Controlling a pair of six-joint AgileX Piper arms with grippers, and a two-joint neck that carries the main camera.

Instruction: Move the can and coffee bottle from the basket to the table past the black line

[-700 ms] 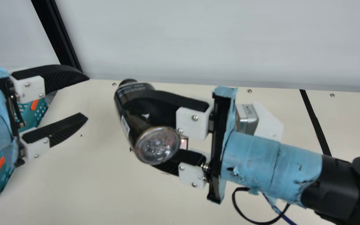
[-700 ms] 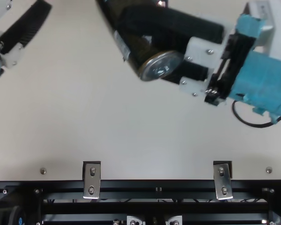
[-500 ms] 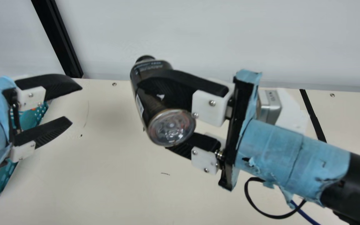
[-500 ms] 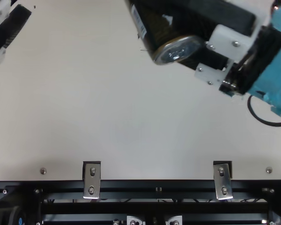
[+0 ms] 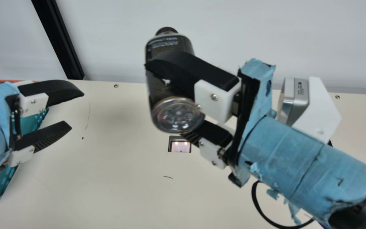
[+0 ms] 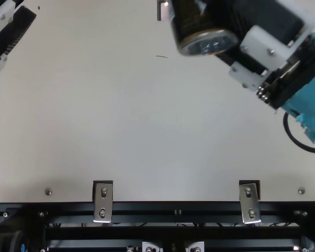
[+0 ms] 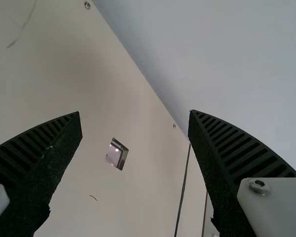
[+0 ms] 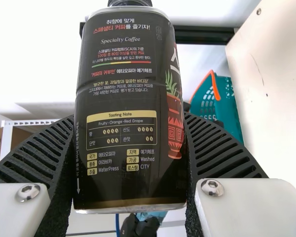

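Note:
Clear of the table, the dark coffee bottle [image 5: 156, 87] tilts with its capped end up and its clear base toward the camera. My right gripper [image 5: 174, 100] is shut on its middle. In the right wrist view the bottle [image 8: 123, 89] fills the space between that gripper's pads [image 8: 129, 118]. At the left, my left gripper [image 5: 77, 110] stands open with nothing between its fingers, over the table's edge beside the teal basket [image 5: 6, 178]. The left gripper [image 7: 135, 118] is wide apart in its wrist view, where the black line [image 7: 183, 185] crosses the table farther off.
A small dark-framed square [image 5: 179, 145] lies on the table [image 5: 106, 190] below the bottle. A pale wall runs along the back, with a black post [image 5: 59, 41] at the back left. A cable [image 5: 257, 203] hangs in a loop under my right arm.
The bottle has risen and moved right in my right gripper, and its capped end now shows against the back wall. My left gripper has shifted slightly left, staying open.

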